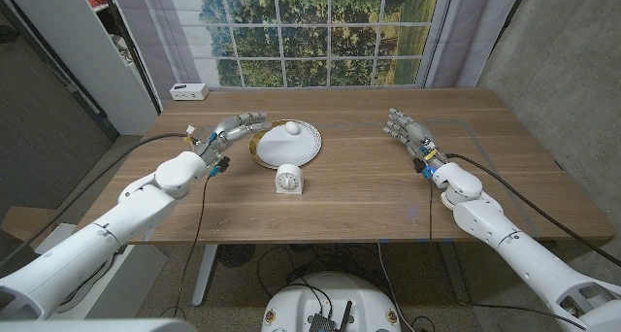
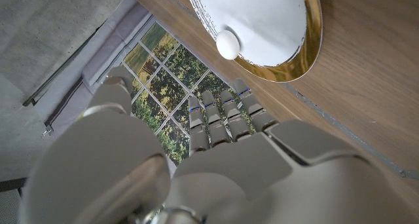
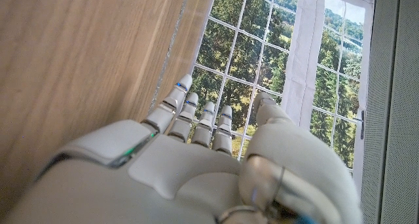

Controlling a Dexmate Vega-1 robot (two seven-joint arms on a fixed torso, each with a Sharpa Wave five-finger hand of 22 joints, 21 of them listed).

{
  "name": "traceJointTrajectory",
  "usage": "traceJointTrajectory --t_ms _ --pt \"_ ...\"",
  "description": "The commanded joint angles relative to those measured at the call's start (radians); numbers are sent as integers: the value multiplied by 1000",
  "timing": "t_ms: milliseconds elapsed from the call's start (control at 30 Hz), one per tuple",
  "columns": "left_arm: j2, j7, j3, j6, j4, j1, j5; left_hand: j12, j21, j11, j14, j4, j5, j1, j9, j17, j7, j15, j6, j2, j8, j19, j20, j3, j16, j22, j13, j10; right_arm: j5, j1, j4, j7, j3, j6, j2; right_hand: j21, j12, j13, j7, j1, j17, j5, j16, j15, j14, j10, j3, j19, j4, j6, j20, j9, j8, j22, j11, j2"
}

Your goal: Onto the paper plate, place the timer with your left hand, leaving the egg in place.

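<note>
Left hand (image 1: 236,128): fingers apart, empty, beside the paper plate (image 1: 304,149).
Timer (image 1: 288,179): on table, just before plate.
Egg (image 1: 290,128): may roll if plate's nudged.
Right hand (image 1: 408,133): open, idle.

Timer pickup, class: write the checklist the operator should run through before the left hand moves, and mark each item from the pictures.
1. Timer upright on the table, in front of the paper plate: ok.
2. Timer free of both hands: ok.
3. Left hand holds nothing, fingers extended: ok.
4. Egg on the plate, toward its far side: ok.
5. Bare plate surface near the timer for a landing spot: ok.
6. Right hand well away from the plate: ok.
</note>
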Motion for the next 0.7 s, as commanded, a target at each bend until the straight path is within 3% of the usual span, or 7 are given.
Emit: traceJointTrajectory --t_ms 33,167,400,567,700 --pt "85 -104 2 39 -55 10 54 18 -12 -12 22 -2 27 11 3 8 1 -54 28 -25 10 10 6 -17 8 3 8 44 -10 -36 -51 -17 -7 -5 -14 -6 9 3 0 5 -1 8 7 -105 9 9 -1 7 -3 -5 -31 3 -3 1 -1 5" --pt "99 -151 20 34 -52 -10 68 31 -20 -17 35 0 49 21 3 10 -1 -58 58 -34 19 16 6 -31 12 4 12 77 -13 -50 -59 -27 -7 3 -12 -8 10 3 -1 5 -1 8 8 -104 10 10 -2 8 -3 -5 -31 2 -3 2 -2 6" --pt "160 -196 42 82 -117 -32 144 32 -27 -19 38 2 65 28 3 12 10 -57 67 -39 20 18 11 -40 13 5 16 81 -25 -72 -74 -39 -4 26 -15 -12 11 3 0 5 -2 8 8 -103 12 13 -4 11 -4 -5 -30 2 -2 2 3 7" --pt "227 -197 35 142 -208 -15 205 30 -32 -20 38 2 75 35 3 13 13 -56 71 -38 21 19 11 -44 12 5 18 78 -26 -91 -93 -47 1 28 -24 -14 11 3 0 5 -2 8 10 -102 14 14 -5 12 -4 -6 -29 2 -2 2 6 8" --pt "289 -194 24 241 -308 1 259 32 -35 -25 39 4 81 39 4 14 18 -54 74 -36 21 20 12 -47 13 5 20 83 -22 -105 -106 -49 4 28 -29 -17 11 3 0 4 -3 8 10 -101 16 15 -6 12 -4 -6 -29 2 -2 2 4 8"
